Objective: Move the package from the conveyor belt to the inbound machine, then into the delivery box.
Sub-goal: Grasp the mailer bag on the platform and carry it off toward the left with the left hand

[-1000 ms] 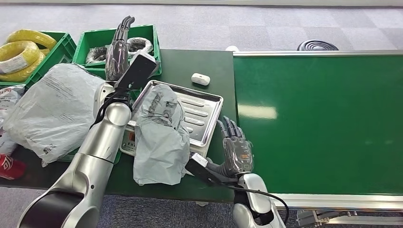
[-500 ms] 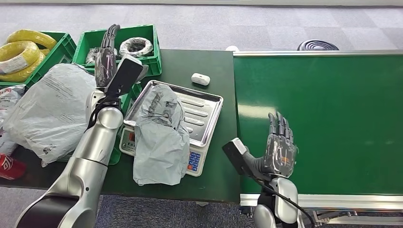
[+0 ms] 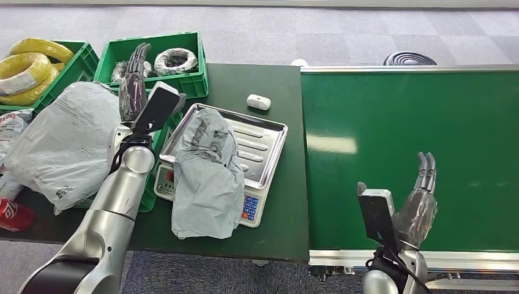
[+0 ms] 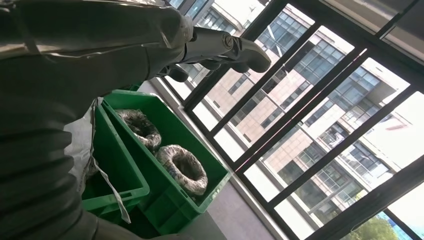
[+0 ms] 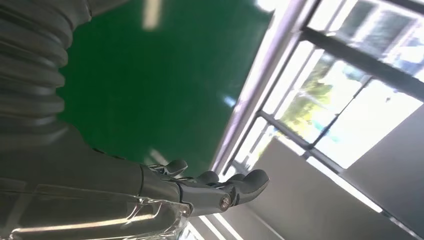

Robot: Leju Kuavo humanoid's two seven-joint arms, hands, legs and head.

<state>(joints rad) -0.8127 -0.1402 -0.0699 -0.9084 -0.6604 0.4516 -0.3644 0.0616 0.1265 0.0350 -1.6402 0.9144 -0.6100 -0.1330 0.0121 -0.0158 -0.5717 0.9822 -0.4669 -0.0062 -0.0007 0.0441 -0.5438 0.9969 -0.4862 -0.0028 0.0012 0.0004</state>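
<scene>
While the grey package [image 3: 207, 177] lies on the scale's metal tray [image 3: 266, 144], with its lower end hanging over the front of the scale [image 3: 248, 211], you have no hold on it yet. It looks soft and crinkly, so it will sag when you lift it. The belt [image 3: 416, 153] has nothing on it, so the weighing step seems to be the one in hand, and the box comes next.

Your left hand [image 3: 133, 82] is up high beside the tray, above the green bins [image 3: 186, 82], with its fingers straight and apart and nothing in it. Your right hand [image 3: 417, 208] is over the near edge of the belt, well away from the package, also spread out with nothing in it.

To do this well, bring the nearer left hand down onto the fat middle of the package, not the thin hanging end. Close the fingers around plenty of the bag so it does not slip. Lift straight up so you do not drag the tray along. Mind the small white thing [image 3: 257, 101] behind the tray and the big plastic bag [image 3: 64, 141] on your left.
</scene>
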